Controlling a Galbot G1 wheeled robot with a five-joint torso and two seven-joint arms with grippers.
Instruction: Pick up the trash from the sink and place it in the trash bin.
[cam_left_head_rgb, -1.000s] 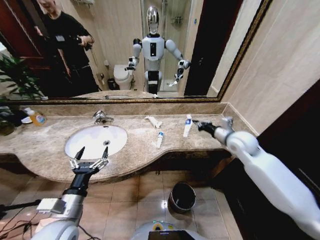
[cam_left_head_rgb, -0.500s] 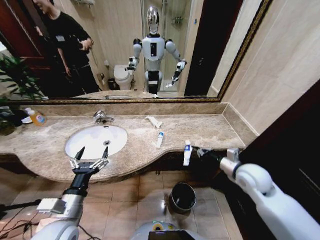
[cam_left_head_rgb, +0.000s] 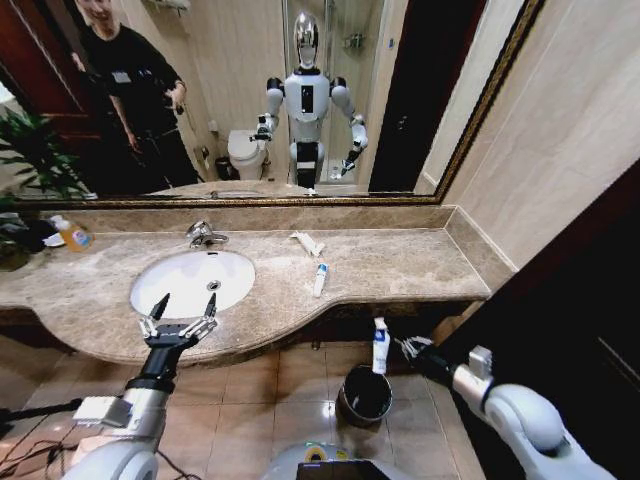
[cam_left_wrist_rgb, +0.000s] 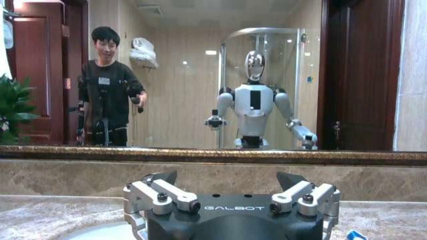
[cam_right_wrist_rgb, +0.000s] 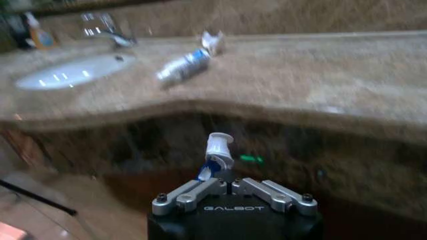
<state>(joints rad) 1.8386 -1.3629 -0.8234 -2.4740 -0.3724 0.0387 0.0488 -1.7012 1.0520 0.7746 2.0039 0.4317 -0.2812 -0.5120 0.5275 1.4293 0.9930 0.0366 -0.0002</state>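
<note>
The right tool (cam_left_head_rgb: 398, 345), marked GALBOT, is gripping a tube (cam_left_head_rgb: 380, 347) above the bin (cam_left_head_rgb: 364, 394); the left tool (cam_left_head_rgb: 180, 310) is hanging wide at 7 o'clock of the sink (cam_left_head_rgb: 192, 280).

"GALBOT" stands in pale letters on the black body of the left tool (cam_left_wrist_rgb: 227, 187) and of the right tool (cam_right_wrist_rgb: 231, 181).

Countertop (cam_left_head_rgb: 400, 265) polished beige marble; basin (cam_left_head_rgb: 190, 280) glossy white; tap (cam_left_head_rgb: 203, 235) chrome
</note>
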